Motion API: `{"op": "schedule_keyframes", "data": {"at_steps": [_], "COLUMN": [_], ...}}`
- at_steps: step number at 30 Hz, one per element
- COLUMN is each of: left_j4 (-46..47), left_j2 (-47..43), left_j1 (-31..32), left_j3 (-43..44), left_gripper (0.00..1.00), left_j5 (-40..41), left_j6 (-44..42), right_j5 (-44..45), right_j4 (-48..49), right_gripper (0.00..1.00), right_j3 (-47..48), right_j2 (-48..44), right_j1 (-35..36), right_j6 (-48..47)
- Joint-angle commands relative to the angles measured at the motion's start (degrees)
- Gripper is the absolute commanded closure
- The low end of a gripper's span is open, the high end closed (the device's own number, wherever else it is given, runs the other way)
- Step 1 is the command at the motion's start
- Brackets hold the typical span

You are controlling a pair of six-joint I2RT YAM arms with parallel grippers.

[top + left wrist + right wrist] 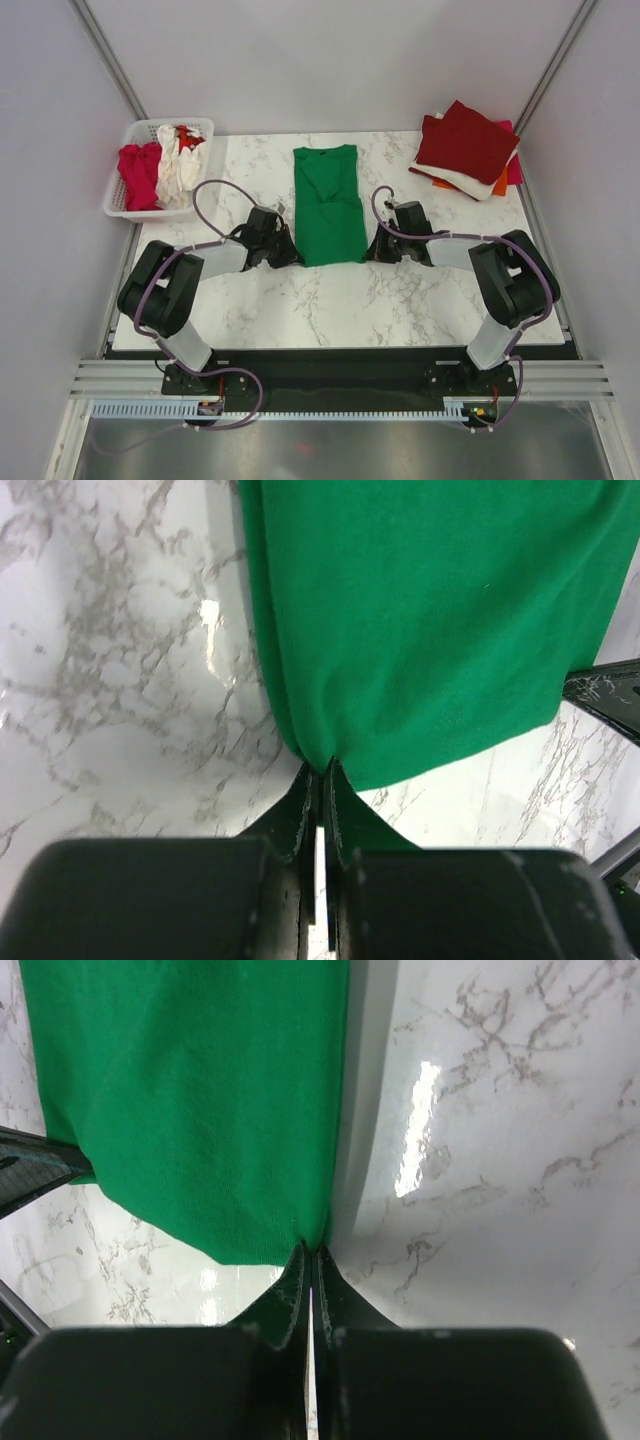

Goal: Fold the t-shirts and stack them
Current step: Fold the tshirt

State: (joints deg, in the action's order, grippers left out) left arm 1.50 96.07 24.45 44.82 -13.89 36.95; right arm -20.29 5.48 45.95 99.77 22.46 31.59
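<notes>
A bright green t-shirt [329, 203] lies on the marble table [330, 300], folded into a long narrow strip with its collar at the far end. My left gripper [291, 257] is shut on the near left corner of its hem; in the left wrist view the green t-shirt [430, 630] runs into the tips of the left gripper [322, 768]. My right gripper [369, 253] is shut on the near right corner, and the right wrist view shows the green t-shirt [190, 1100] pinched at the right gripper [310, 1250].
A white slatted basket [120, 205] at the far left holds magenta [138, 175], white [178, 165] and red shirts. At the far right lies a stack with a dark red shirt [465, 140] over white and orange ones.
</notes>
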Motion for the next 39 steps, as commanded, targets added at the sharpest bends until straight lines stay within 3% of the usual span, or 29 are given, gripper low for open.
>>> {"op": "schedule_keyframes", "data": {"at_steps": [1,10,19,20,21,30,39], "left_j4": [-3.17,-3.17,-3.17,-31.62,-32.86,-38.06,-37.97], "left_j2": [-3.59,-23.44,-39.99,-40.69,-41.31,-35.00,-20.06], "left_j1": [0.07,4.02,8.95,8.95,8.95,8.86,6.67], "left_j3": [-3.50,-10.63,-5.90,-4.84,-3.61,12.64,25.82], "left_gripper": [0.98,0.98,0.98,0.98,0.98,0.98,0.98], "left_j5": [1.67,1.67,1.67,1.06,6.02,12.22,13.19], "left_j6": [0.49,0.49,0.49,1.19,5.81,0.68,-4.33], "right_j5": [2.19,3.42,5.61,5.88,6.75,13.96,17.04], "right_j4": [-8.02,-20.22,-33.15,-34.90,-35.61,-41.24,-40.19], "right_gripper": [1.00,1.00,1.00,1.00,1.00,1.00,1.00], "right_j3": [-2.27,-7.45,-2.72,-0.28,1.14,16.35,28.03], "right_j2": [-2.72,-21.25,-39.02,-39.47,-39.65,-30.44,-18.14], "right_j1": [0.39,2.50,4.17,4.09,4.26,3.82,2.95], "right_j6": [-0.74,-0.31,1.89,1.72,1.19,-4.70,-6.90]}}
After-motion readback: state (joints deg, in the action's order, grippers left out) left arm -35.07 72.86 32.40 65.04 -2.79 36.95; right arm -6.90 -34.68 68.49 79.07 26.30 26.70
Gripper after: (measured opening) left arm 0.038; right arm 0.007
